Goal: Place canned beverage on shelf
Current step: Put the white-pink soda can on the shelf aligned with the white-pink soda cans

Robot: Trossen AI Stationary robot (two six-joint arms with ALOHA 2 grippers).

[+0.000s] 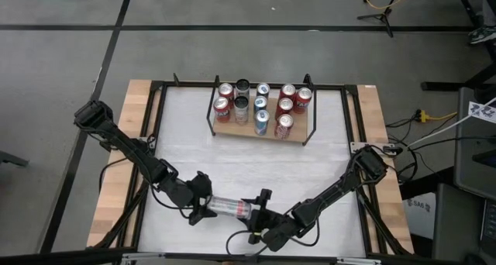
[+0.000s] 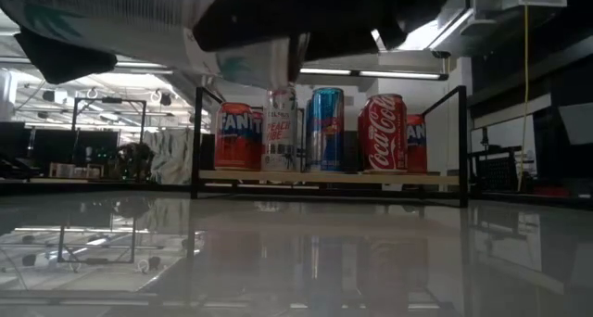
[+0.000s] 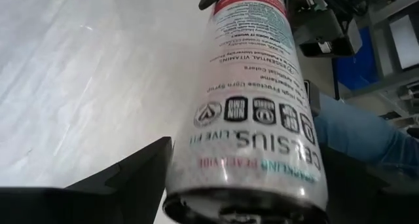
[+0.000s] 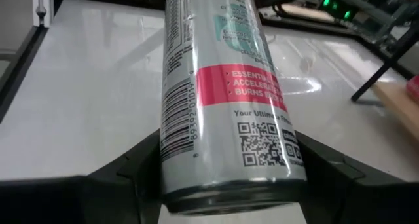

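Fingers of both grippers clamp one slim can (image 1: 229, 209), held lying sideways above the table's (image 1: 325, 180) near edge: left gripper (image 1: 203, 205) at one end, right gripper (image 1: 261, 215) at the other. Well apart, the shelf (image 1: 225, 129) carries eleven cans.

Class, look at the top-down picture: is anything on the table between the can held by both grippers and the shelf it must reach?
Nothing visible: bare tabletop separates the can from the shelf. However, the shelf already holds about ten cans, leaving little free board.

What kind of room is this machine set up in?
Probably a robotics lab or workshop: bare grey floor around a framed test table, loose cables, and equipment racks behind.
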